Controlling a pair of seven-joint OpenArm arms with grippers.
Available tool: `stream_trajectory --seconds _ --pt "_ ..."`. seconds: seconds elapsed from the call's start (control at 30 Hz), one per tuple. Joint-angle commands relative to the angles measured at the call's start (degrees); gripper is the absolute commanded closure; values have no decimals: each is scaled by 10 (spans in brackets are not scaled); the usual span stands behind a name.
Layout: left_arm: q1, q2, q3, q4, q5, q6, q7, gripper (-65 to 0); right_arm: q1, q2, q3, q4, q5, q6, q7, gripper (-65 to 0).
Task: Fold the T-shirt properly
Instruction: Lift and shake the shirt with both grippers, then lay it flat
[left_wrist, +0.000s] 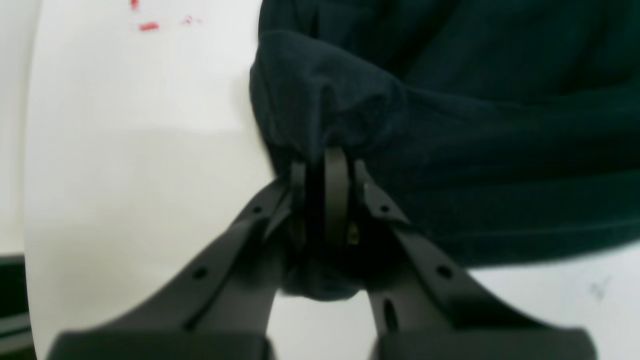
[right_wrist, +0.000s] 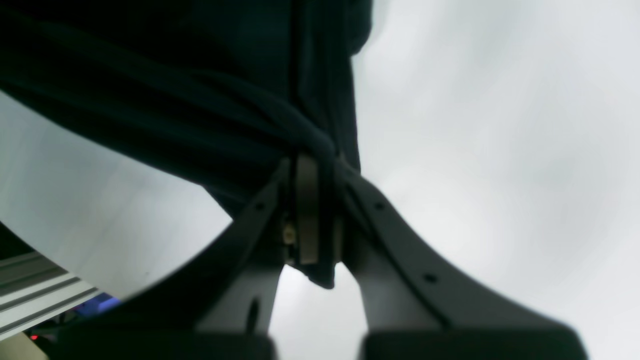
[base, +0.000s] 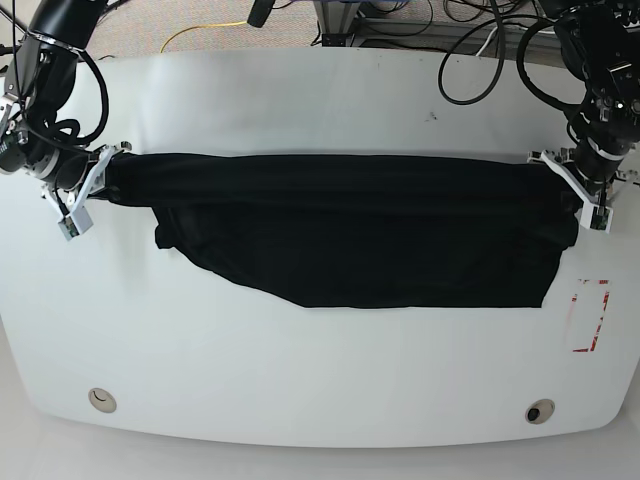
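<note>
The T-shirt (base: 350, 235) lies stretched in a long dark band across the far half of the white table (base: 300, 380), pulled taut along its upper edge between the two arms. The left gripper (base: 578, 190), at the shirt's end nearest the red rectangle marking (base: 588, 316), is clamped on a bunched corner of the cloth; in the left wrist view a wad of fabric is pinched between its closed jaws, with a little tail hanging below them. The right gripper (base: 97, 180), at the shirt's opposite end, is likewise clenched on a gathered twist of cloth, which the right wrist view shows squeezed between its jaws. Judged from how the shirt lies, it seems doubled over along its length at most once: the upper edge is straight, while the lower edge sags unevenly, with a loose flap, perhaps a sleeve, poking out near the right gripper's end. The fold looks early to midway. Laying the cloth flat, tidying the ragged lower edge and bringing the two ends together into a compact shape all appear left to do.
</note>
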Motion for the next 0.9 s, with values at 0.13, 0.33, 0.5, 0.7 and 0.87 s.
stream_trajectory --seconds 0.13,0.33,0.5,0.7,0.87 --pt "-122 -10 9 17 6 5 -17 0 131 33 -32 -27 -26 -1 11 0" --pt "-248 -13 42 13 11 5 -17 0 271 66 -97 -107 -43 -1 13 0" --pt "-358 -13 71 -5 11 8 15 0 400 95 -166 -172 -43 -1 14 0" --pt "-493 -13 77 -6 12 9 53 0 555 125 -244 -195 -43 -1 14 0" --pt "-606 -20 96 -18 17 9 54 0 709 153 -333 -199 -42 -1 12 0"
